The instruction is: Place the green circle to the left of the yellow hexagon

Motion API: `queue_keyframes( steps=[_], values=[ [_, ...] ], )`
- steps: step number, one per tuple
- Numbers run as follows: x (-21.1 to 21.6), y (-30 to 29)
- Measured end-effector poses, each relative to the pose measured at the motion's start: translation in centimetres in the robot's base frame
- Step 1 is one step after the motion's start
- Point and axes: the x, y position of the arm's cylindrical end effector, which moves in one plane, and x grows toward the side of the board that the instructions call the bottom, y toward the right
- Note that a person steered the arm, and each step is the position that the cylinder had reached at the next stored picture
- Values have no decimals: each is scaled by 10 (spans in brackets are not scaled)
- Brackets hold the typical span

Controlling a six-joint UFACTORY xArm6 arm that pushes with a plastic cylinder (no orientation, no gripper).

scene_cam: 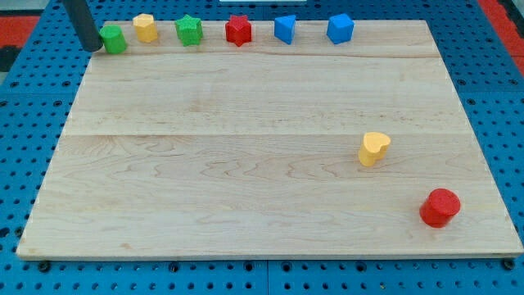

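The green circle [113, 38] sits at the board's top left corner. The yellow hexagon [145, 27] stands just to its right and slightly higher, a small gap apart. My tip [91, 47] is at the green circle's left side, touching or almost touching it. The dark rod rises from there to the view's top edge.
Along the top edge stand a green star [189, 30], a red star [238, 29], a blue block [284, 28] and a blue block [340, 28]. A yellow heart [373, 148] and a red circle [440, 207] lie at the lower right. The wooden board [246, 164] lies on blue pegboard.
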Motion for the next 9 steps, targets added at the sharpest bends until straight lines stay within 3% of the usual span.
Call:
queue_keyframes(
  steps=[3, 4, 5, 9],
  values=[
    [1, 0],
    [11, 0],
    [48, -1],
    [-17, 21]
  ],
)
